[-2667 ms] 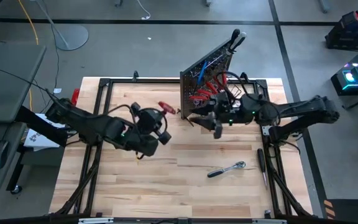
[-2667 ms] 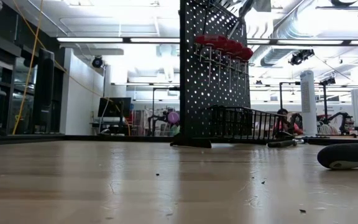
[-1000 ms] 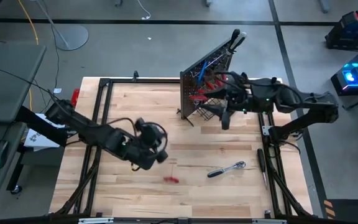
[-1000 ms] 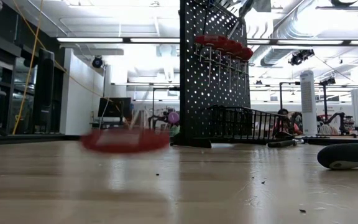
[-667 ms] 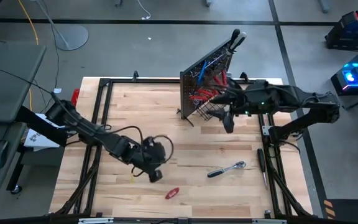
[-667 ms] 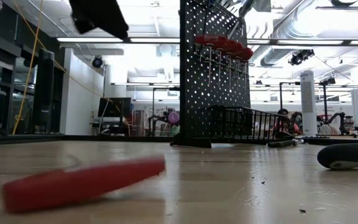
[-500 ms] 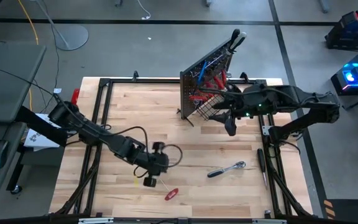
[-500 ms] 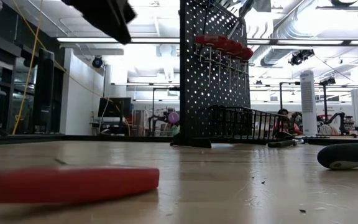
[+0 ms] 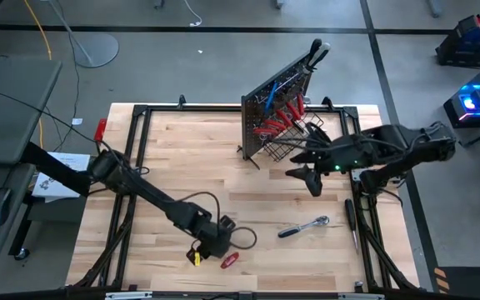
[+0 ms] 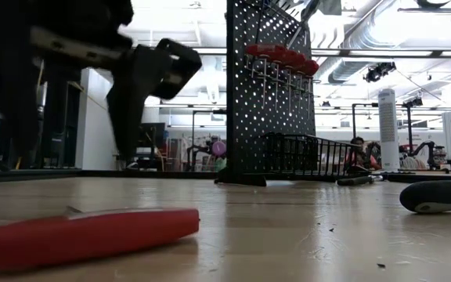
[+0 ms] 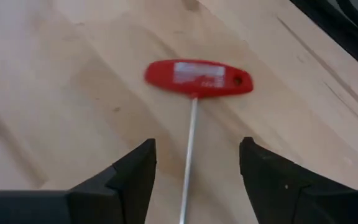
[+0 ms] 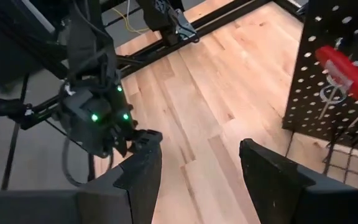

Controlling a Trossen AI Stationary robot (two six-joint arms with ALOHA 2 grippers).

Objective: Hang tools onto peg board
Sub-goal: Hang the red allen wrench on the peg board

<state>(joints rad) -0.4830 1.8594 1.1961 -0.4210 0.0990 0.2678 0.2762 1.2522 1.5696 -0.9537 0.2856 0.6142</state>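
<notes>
Since half a second ago, our left gripper (image 11: 194, 180) has dropped low over the red T-handle key (image 11: 197, 78), fingers apart astride its thin shaft, which lies flat on the table (image 9: 165, 158) near the front edge. Closing could pinch only the shaft and roll it away, we suspect. Our right gripper (image 9: 305, 177) waits open just in front of the peg board (image 9: 265, 100).

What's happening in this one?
The left hand, open, hovers low over a red T-handle tool lying on the table near its front edge, not gripping it. The right hand, open and empty, waits beside the peg board, where other red-handled tools hang.
</notes>
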